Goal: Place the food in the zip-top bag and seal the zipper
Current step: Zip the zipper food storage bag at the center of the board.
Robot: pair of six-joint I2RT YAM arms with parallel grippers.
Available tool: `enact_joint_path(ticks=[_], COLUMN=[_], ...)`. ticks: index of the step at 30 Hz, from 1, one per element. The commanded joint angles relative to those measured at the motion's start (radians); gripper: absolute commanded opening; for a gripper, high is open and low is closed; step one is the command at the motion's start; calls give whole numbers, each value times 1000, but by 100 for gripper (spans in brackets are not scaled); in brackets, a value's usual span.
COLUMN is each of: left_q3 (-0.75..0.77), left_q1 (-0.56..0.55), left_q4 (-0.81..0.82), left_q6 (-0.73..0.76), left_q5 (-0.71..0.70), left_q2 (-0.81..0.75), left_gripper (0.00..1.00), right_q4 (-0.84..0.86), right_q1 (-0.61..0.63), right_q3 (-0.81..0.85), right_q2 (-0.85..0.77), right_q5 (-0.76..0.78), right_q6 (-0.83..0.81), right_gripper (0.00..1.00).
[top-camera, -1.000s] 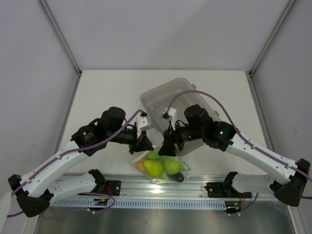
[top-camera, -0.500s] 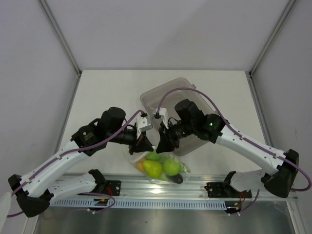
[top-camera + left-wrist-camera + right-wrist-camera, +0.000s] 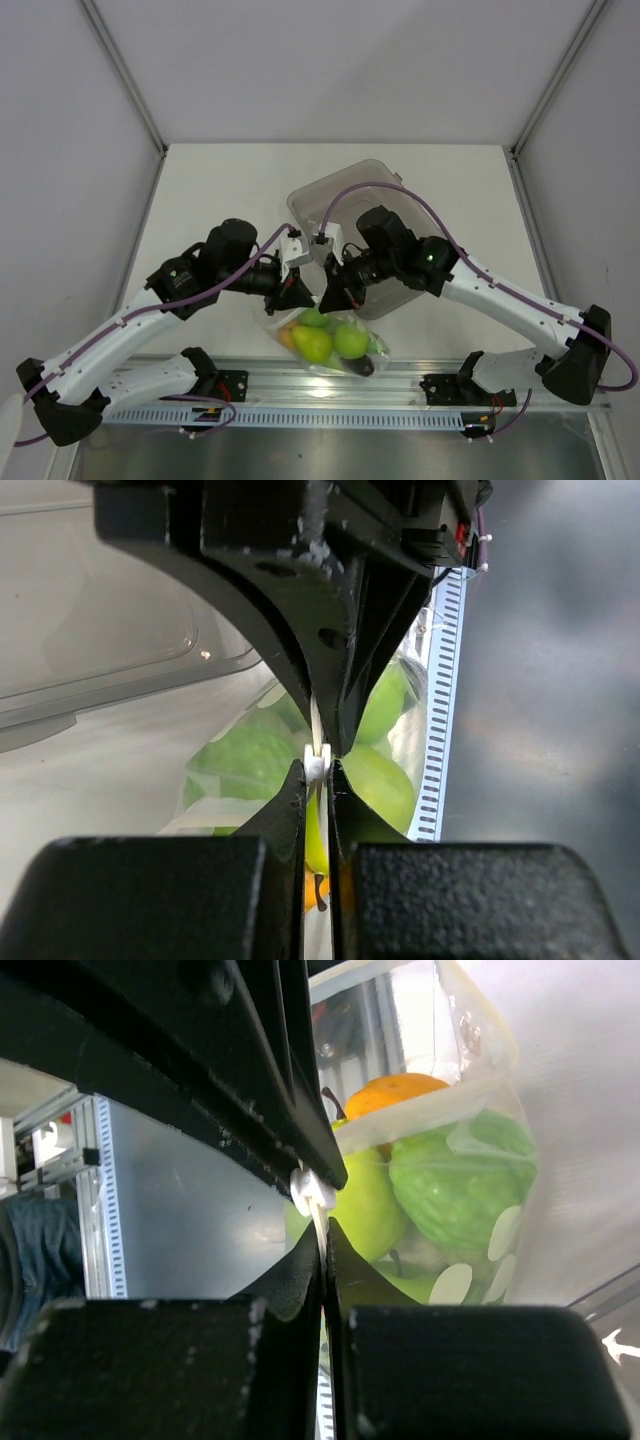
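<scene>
Since the grey bin [image 3: 345, 190] sits right behind your right gripper [image 3: 330, 298] and the rail [image 3: 420, 385] runs just in front, the zip-top bag [image 3: 382, 344] is boxed in at the near edge of the table [image 3: 220, 190]. Your left gripper [image 3: 298, 295] meets the right over the bag mouth; both are pinched tight on the zipper [image 3: 322, 1222]. Inside you have green apples [image 3: 351, 340], a pear [image 3: 313, 346] and an orange citrus [image 3: 395, 1092].

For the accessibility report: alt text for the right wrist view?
The right gripper is shut on the zipper of the zip-top bag, tip to tip with the left gripper above. Through the clear plastic show green fruit and an orange citrus.
</scene>
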Motion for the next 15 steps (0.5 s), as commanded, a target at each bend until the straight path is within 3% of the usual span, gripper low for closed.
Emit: enact_joint_path(ticks=[1, 9, 15], left_q3=[10, -17, 6], left_q1=[3, 5, 23], left_q4=[20, 5, -37], left_q6=[-10, -16, -18], left_q5=[-18, -119, -236], left_q2=[9, -6, -49], left_gripper=[1, 1, 1], right_q4=[143, 233, 270], right_q1=[0, -42, -68], right_q3=[-48, -186, -290], right_q2=[-98, -381, -438], right_q5=[81, 191, 181], right_q6=[87, 207, 254], right_gripper=[0, 0, 0])
